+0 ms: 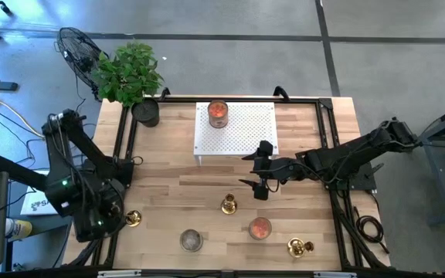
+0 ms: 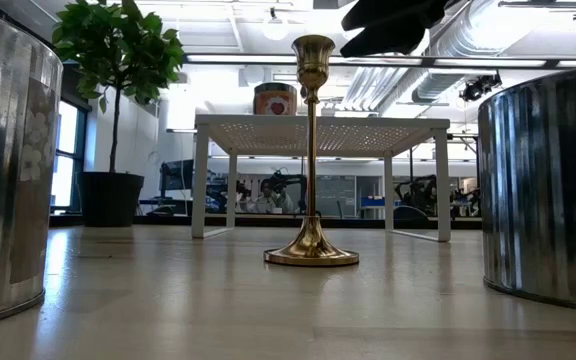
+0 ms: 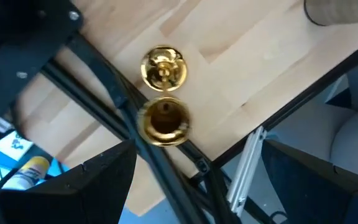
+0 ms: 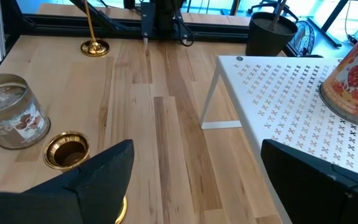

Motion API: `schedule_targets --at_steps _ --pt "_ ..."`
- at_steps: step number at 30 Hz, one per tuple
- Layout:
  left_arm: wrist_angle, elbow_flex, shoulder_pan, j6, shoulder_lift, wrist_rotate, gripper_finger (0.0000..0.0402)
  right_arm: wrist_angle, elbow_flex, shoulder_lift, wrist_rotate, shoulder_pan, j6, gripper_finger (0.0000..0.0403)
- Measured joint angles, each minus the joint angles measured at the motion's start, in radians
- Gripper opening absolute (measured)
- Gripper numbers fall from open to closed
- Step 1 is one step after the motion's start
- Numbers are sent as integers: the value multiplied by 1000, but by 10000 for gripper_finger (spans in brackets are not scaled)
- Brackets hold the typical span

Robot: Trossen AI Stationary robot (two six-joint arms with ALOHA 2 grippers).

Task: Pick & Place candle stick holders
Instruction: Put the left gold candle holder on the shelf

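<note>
Overhead and level views of the wooden table [image 1: 207, 193]. The right gripper [image 1: 259, 188] hangs above the table's middle, jaws spread and empty, just beside the tall candlestick [image 2: 311, 150], which stands upright between it and the near edge. A second brass candlestick [image 1: 133, 218] stands at the left edge, directly under the left gripper [image 3: 191, 180], whose fingers are likewise parted and hold nothing. A third candlestick [image 1: 297, 247] sits at the near right corner. The white perforated stand [image 1: 238, 127] at the far side carries one glass jar candle [image 1: 218, 113]; another jar candle [image 1: 259, 227] and a grey tin [image 1: 191, 240] rest near the front.

Handling, by judgement: polished brass is rigid, fairly heavy for its bulk and slick under hard fingers. The tall piece looks top-heavy on its flared base, so a nudge could tip it. The slim stem, taken near mid-height with the fingers square to it, seems the surest hold; the cup rim and curved foot would likely slip.
</note>
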Motion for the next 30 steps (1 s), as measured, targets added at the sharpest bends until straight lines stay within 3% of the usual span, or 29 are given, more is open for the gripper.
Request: schedule_targets --at_steps 7,22,30 --pt "35 -1 1 71 26 9 340 24 0 0 0 0 8 346" --pt "-32 -1 1 -14 18 27 340 52 0 0 0 0 34 346" --pt "-31 -1 1 68 18 24 340 52 0 0 0 0 34 346"
